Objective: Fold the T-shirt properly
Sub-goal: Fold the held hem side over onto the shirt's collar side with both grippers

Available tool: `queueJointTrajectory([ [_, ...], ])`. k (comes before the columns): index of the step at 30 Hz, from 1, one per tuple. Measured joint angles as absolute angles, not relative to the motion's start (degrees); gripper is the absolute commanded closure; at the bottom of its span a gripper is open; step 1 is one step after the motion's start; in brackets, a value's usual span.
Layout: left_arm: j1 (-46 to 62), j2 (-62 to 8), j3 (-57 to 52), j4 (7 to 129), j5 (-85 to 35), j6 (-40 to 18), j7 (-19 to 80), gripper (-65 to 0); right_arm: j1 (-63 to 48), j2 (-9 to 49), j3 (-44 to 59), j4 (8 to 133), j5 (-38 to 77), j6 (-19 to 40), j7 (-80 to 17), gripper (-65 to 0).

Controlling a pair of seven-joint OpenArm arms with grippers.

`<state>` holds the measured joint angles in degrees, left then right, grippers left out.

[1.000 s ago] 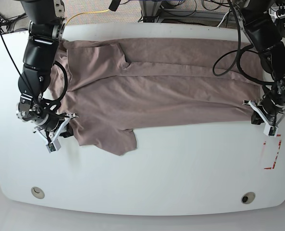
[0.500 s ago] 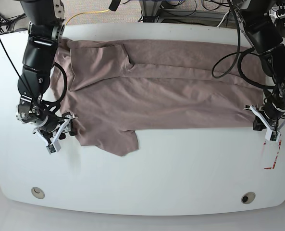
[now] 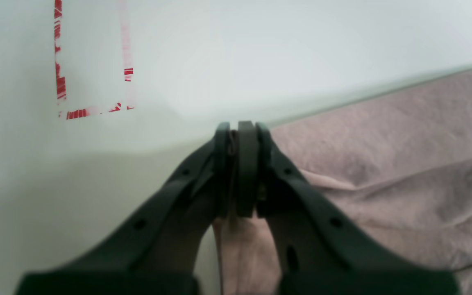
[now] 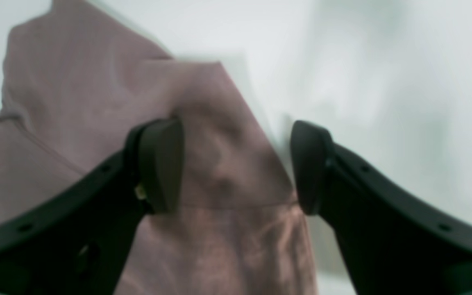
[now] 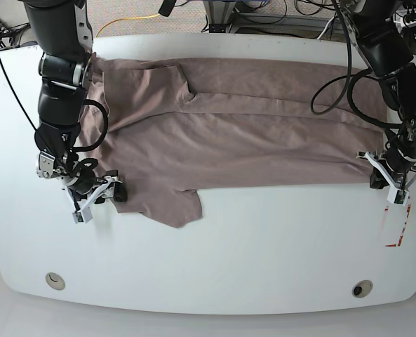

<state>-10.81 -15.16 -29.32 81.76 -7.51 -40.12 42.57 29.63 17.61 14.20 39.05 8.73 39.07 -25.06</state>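
1. The T-shirt (image 5: pixel 229 126) lies spread flat and wrinkled across the far half of the white counter (image 5: pixel 264 246), its length running from one arm to the other, with one sleeve flap hanging toward the near side.
2. The left claw (image 3: pixel 238 127) is at the shirt's near corner on the base view's right; its jaws are pressed together with a thin fold of the shirt's edge (image 3: pixel 232 141) clamped between them.
3. Just beyond that claw, worn red markings (image 3: pixel 92 110) form a partial rectangle on the counter, close to the shirt's corner but not touching it.
4. The right claw (image 4: pixel 236 164) sits at the shirt's near edge on the base view's left; its jaws stand apart, straddling a raised corner of cloth (image 4: pixel 228 164) without closing on it.
5. The right wrist view is blurred, so whether either pad touches the cloth cannot be told.
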Motion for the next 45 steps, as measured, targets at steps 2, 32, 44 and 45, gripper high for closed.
queueJointTrajectory([
  [2,-10.81,-15.14,-29.36,81.76,-7.51,-40.12,42.57,0.0,29.93,17.43,14.20,39.05,7.03,39.29,-25.08,-39.3],
  [32,-10.70,-15.27,-29.54,82.02,-7.99,-40.14,42.46,0.0,21.23,15.53,14.61,72.99,6.79,39.92,-44.97,0.0],
  [44,-10.22,-15.03,-31.00,82.02,-7.81,-40.21,42.48,0.0,10.92,14.33,17.17,93.86,7.73,40.07,-57.91,0.0],
  [45,-9.78,-14.90,-32.38,82.06,-8.14,-40.21,42.28,0.0,9.87,13.76,18.85,95.39,7.66,40.12,-58.81,0.0],
])
